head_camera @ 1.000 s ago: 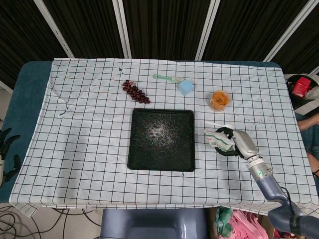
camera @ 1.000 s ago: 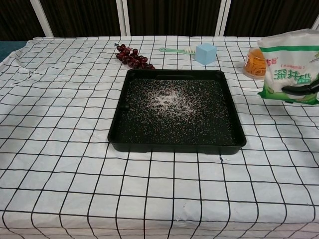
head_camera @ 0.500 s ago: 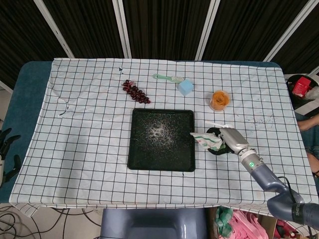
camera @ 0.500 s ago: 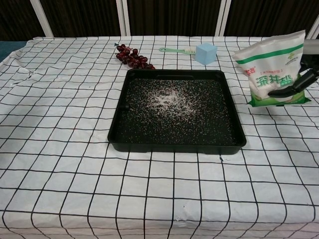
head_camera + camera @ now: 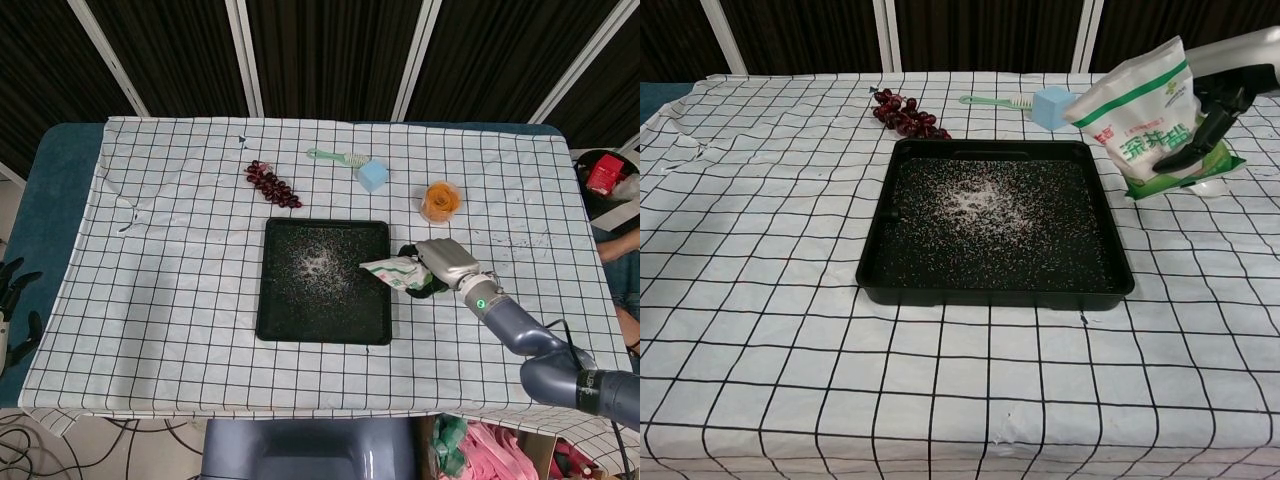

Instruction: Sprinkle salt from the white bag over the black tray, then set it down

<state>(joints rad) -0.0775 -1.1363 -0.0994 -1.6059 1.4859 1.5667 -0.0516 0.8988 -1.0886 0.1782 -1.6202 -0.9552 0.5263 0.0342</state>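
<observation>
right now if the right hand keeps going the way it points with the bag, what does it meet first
The right hand points left toward the black tray, tilting the white bag over its right rim. Going straight on, the bag would probably cross above the tray's salted floor; height is unclear, so contact is uncertain.

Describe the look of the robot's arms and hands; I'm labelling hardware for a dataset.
The right arm is smooth blue-grey tubing with rounded joints, a small green light near the wrist and a thin dark cable along it. The right hand has a silver-grey metallic back and black fingers. The left hand shows only at the frame edge, as dark fingers.
</observation>
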